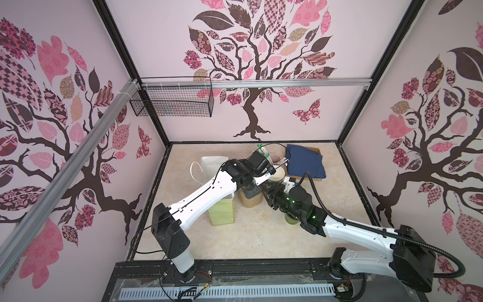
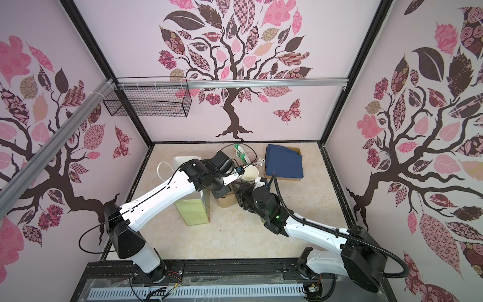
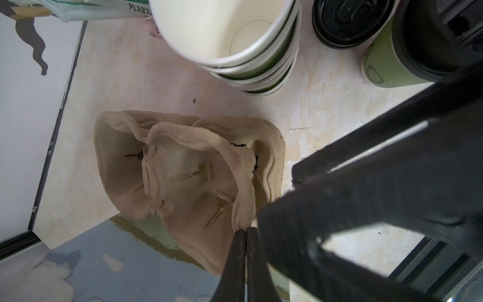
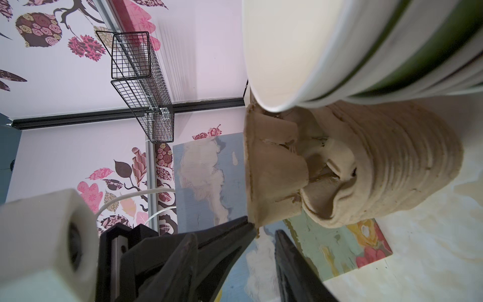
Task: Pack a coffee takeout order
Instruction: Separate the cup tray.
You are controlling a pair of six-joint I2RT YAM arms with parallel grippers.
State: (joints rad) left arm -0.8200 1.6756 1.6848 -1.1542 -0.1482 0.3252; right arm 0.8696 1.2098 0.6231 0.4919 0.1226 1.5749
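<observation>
Both top views sit high over the front of the cell, tilted down toward the back wall, wide enough for the whole worktop (image 1: 235, 240) and both arms. The left wrist cam looks pretty much straight down past the left end effector (image 3: 245, 231), really close on the pulp carrier (image 3: 183, 167) and cup stack (image 3: 222, 31). The right wrist cam sits low, looking sideways at that same carrier and stack, with the wire basket (image 4: 141, 86) far behind.
</observation>
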